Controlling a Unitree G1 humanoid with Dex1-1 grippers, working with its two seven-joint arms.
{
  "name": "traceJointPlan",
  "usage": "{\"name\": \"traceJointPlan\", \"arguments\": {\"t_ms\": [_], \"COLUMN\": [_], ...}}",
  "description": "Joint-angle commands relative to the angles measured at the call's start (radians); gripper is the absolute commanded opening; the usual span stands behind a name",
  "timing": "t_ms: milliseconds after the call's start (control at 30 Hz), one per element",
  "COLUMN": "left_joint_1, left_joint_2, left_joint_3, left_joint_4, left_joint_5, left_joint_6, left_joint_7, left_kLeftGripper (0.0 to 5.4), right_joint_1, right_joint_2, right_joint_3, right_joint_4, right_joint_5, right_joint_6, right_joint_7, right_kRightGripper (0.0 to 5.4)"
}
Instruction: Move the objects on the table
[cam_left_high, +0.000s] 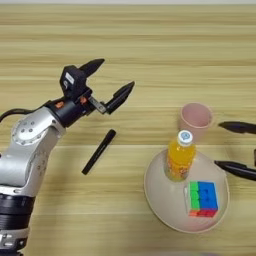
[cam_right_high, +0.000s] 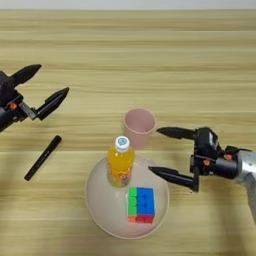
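Objects sit grouped toward the near right of the wooden table (cam_left_high: 150, 45), and the round beige plate (cam_right_high: 100, 207) serves as the landmark for all of them. On the plate's near half lies a colour cube (cam_right_high: 139, 204), showing green, blue and a red-orange strip along its near edge. On the plate's far-left part stands the orange-drink bottle (cam_right_high: 119, 162), upright, white cap on. Just beyond the plate's far rim stands the pink cup (cam_right_high: 139, 127), upright with its mouth open upward, just beside the bottle; whether the two touch cannot be told.

To the right of the plate hovers the right gripper (cam_right_high: 167, 152), its two black fingers spread wide and holding nothing. One fingertip (cam_right_high: 165, 132) points at the cup's right side, and the other reaches over the plate's right rim, just beyond the cube.

To the left of the plate, well apart from it, the black marker pen (cam_left_high: 99, 151) lies flat on the wood, slanting from near-left to far-right.

Farther left and beyond the pen is the left gripper (cam_left_high: 114, 76), above the table, its fingers splayed apart and empty, tips pointing right.
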Motion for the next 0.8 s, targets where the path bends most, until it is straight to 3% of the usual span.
{"name": "traceJointPlan", "arguments": {"t_ms": [33, 233, 533, 800], "left_joint_1": [-0.006, -0.005, -0.013, -0.007], "left_joint_2": [0.001, -0.005, -0.008, -0.021], "left_joint_3": [0.012, 0.01, 0.005, -0.002], "left_joint_4": [0.036, 0.055, 0.069, 0.087], "left_joint_5": [0.018, 0.016, 0.028, 0.042], "left_joint_6": [-0.016, -0.02, -0.026, -0.043], "left_joint_7": [-0.005, -0.009, -0.012, -0.005], "left_kLeftGripper": [5.4, 5.4, 5.4, 5.4], "right_joint_1": [-0.061, -0.111, -0.194, -0.211], "right_joint_2": [0.005, 0.049, 0.171, 0.212], "right_joint_3": [-0.068, -0.094, -0.02, 0.04], "right_joint_4": [-0.004, 0.023, 0.142, 0.216], "right_joint_5": [0.059, 0.038, -0.161, -0.246], "right_joint_6": [0.042, 0.028, -0.11, -0.155], "right_joint_7": [-0.044, -0.138, -0.356, -0.401], "right_kRightGripper": [5.39, 5.39, 5.39, 5.39]}}
